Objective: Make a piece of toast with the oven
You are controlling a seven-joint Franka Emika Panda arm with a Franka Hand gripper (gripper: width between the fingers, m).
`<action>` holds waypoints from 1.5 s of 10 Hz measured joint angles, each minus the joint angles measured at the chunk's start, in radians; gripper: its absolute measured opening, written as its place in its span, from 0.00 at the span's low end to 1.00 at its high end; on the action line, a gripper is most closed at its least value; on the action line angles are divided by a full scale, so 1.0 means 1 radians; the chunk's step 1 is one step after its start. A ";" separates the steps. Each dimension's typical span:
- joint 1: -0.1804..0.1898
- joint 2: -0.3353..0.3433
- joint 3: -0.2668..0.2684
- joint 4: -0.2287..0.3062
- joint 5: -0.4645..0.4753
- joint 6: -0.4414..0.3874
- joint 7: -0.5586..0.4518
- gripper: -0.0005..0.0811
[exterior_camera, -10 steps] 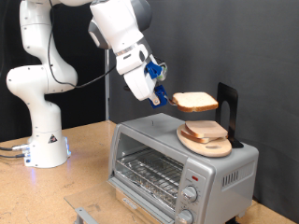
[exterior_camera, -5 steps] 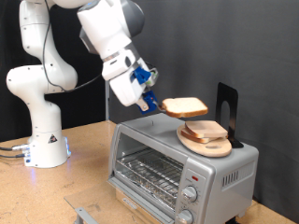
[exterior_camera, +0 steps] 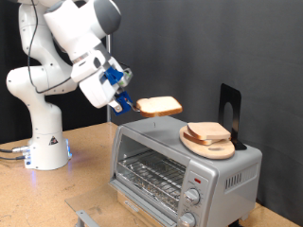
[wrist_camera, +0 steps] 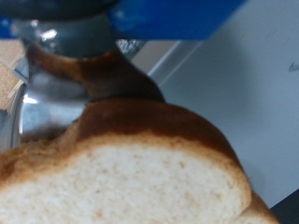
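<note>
The arm (exterior_camera: pixel 57 57) fills the upper left of the exterior view, big and white, bent over toward the middle. Its base stands on the counter (exterior_camera: pixel 85 156) at the left.

The oven (exterior_camera: pixel 185 170) sits at the lower right of the exterior view. Its glass door looks dropped open at the front, and the wire rack (exterior_camera: pixel 151 173) shows inside. Two round knobs sit at its lower right corner, but they are small and hard to make out. I can spot the red light.

On top of the oven, at the right, lies a round board (exterior_camera: pixel 208 142) with more bread (exterior_camera: pixel 210 132) stacked on it. A dark stand (exterior_camera: pixel 230 118) rises just behind the board.

The gripper (exterior_camera: pixel 128 102) is in the middle of the exterior view, up in the air, above the oven's left end. It is closed on a metal tool that holds one edge of the toast (exterior_camera: pixel 159 106). The toast sticks out flat from the gripper toward the right of the frame, like a little tray. It hangs over the oven's top and does not touch it. The rack is lower down, so the toast is above the open oven mouth and a bit behind it.

In the wrist view the toast (wrist_camera: pixel 121 173) fills the lower part of the picture, very close and blurry. The gripper's own fingers show above the crust there. Grey metal beyond it may be the oven, but I cannot tell for sure.
</note>
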 joint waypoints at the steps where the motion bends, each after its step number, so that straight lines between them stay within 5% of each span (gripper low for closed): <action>1: -0.007 -0.030 -0.020 -0.018 -0.004 -0.020 -0.012 0.54; 5: -0.019 -0.071 -0.044 -0.046 -0.004 -0.053 -0.013 0.54; 9: -0.067 -0.047 -0.058 -0.126 -0.051 0.032 -0.051 0.54; 15: -0.097 0.123 -0.103 -0.165 -0.026 0.238 -0.159 0.54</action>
